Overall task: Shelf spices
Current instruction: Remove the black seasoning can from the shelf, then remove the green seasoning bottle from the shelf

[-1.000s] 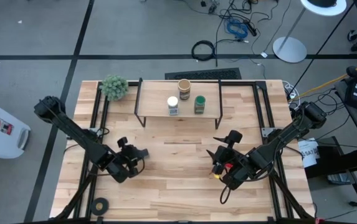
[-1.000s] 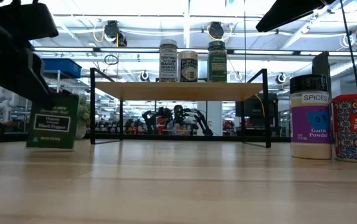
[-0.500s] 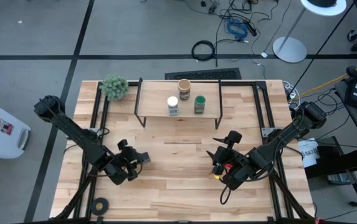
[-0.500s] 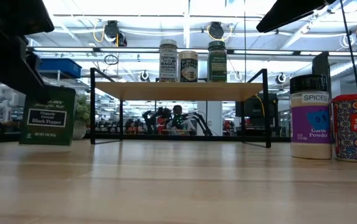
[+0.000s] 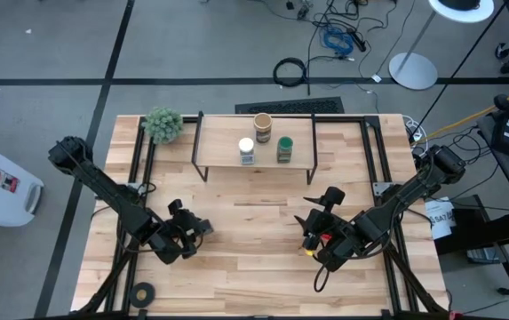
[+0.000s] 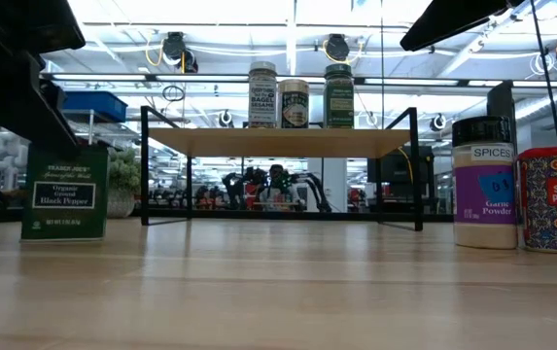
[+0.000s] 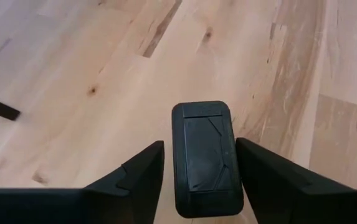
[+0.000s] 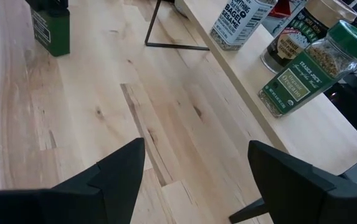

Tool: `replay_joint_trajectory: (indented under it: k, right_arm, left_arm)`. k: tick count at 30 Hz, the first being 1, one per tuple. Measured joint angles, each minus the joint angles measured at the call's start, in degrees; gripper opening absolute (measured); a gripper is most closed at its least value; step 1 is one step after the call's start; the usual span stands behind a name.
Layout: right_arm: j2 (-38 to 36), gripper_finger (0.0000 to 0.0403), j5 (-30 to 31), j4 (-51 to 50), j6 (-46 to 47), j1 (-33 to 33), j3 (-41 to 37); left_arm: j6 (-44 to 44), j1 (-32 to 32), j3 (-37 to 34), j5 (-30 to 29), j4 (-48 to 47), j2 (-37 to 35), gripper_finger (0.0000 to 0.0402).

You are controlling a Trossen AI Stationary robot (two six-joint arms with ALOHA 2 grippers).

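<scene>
The table (image 5: 263, 267) carries the shelf (image 5: 223, 153) along its far edge, and three spices stand on its top board: a tan cylinder (image 5: 262, 123) at the back, a white-lidded jar (image 5: 246, 149) and a green-lidded jar (image 5: 284, 147) nearer the front. So roughly half the job looks done.

Three spices are not yet shelved. The red tin (image 6: 554, 199) and a dark-lidded garlic powder jar (image 6: 484, 183) stand together on the table near the right side, just beside the right gripper (image 5: 319, 212), which hovers with its fingers spread wide and nothing between them. The dark green pepper tin (image 6: 64, 192) stands upright on the table at the near left.

The left gripper (image 5: 197, 228) straddles that tin from above, one finger on each side; the wrist view shows narrow gaps between the fingers (image 7: 138, 177) and the tin, so I judge the grip loose or just released, not a firm hold
</scene>
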Motion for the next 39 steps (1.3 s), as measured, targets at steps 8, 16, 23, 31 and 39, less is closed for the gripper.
replay_joint_trajectory:
  k: [8,16,23,31,39]
  right_arm:
    - [0.0,0.0272,0.0,0.0,0.0,0.0,0.0]
    - [0.0,0.0272,0.1,0.0,0.0,0.0,0.0]
    - [0.0,0.0272,0.2,2.6,-1.6,0.0,0.0]
    - [0.0,0.0272,0.2,15.5,-16.5,-0.7,0.1]
    - [-0.5,0.0265,-2.4,20.2,-37.0,-8.4,5.7]
  left_arm:
    - [0.5,0.0,0.0,-0.1,-0.1,0.0,0.0217]
    - [0.5,0.0,0.0,-0.5,-0.1,0.0,0.0217]
    - [1.6,0.0,1.0,-3.2,0.0,0.0,0.0218]
    - [9.2,0.3,4.8,-5.8,-0.5,-0.2,0.0218]
    - [19.0,2.3,9.2,-10.8,-0.5,-2.9,0.0218]
